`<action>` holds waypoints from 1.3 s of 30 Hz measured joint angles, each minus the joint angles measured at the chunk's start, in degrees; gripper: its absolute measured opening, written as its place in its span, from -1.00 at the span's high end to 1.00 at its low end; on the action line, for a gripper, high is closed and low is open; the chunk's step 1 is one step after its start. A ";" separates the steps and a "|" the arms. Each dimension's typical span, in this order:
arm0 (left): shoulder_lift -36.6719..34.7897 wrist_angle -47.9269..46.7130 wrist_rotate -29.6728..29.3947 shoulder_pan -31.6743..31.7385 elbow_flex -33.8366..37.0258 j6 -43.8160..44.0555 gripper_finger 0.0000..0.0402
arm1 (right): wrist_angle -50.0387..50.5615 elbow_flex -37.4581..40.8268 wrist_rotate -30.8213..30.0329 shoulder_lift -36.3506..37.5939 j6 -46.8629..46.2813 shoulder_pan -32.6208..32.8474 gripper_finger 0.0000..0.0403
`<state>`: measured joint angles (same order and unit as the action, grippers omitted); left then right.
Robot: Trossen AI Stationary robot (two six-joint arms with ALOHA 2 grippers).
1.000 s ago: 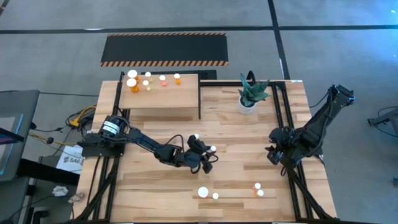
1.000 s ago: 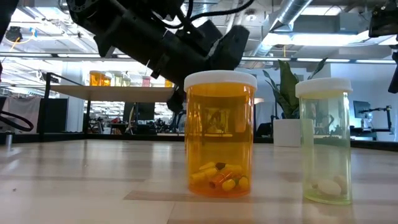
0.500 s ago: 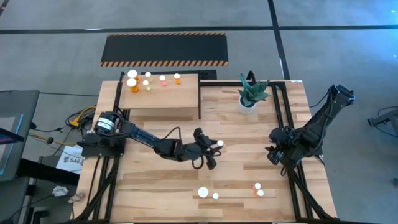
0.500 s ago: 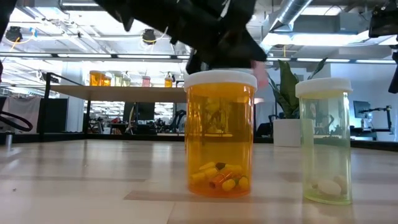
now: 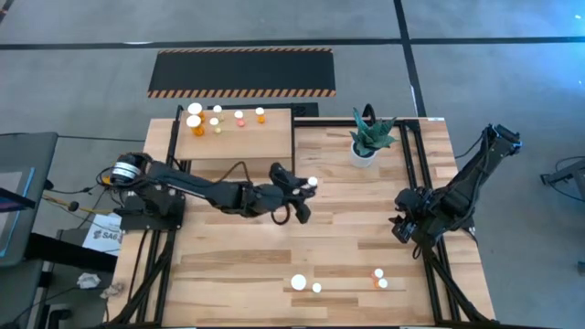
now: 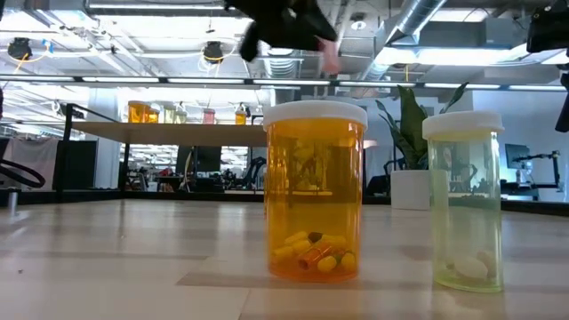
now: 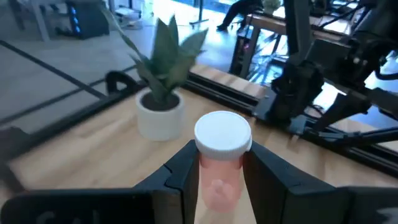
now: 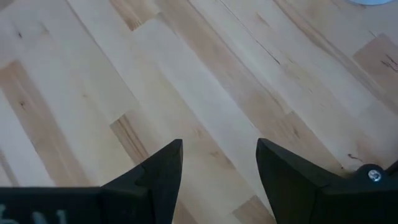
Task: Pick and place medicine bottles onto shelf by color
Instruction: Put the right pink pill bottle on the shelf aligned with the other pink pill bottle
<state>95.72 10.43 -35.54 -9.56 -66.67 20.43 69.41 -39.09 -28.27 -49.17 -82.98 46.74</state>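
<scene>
Pink bottle (image 7: 221,163) base visible between left pincer (image 7: 219,177) fingers.

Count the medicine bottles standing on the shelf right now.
6, along the far edge of the shelf: two at its left end, then two more, then a pink one and an orange one. Tiny ones may be hidden.

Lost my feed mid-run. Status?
Left gripper shut on pinkish-red white-capped medicine bottle, lifted over mid-table. Right gripper open, empty, parked at right. Light-wood shelf holds six bottles; path looks unobstructed.
</scene>
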 joint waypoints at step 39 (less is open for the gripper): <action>-14.53 -52.96 -20.44 6.93 1.84 34.25 0.53 | -2.69 0.00 -0.04 0.00 5.43 0.00 -0.12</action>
<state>81.19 -42.52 -55.98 -2.64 -64.84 54.68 66.72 -39.09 -28.32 -49.17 -77.55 46.74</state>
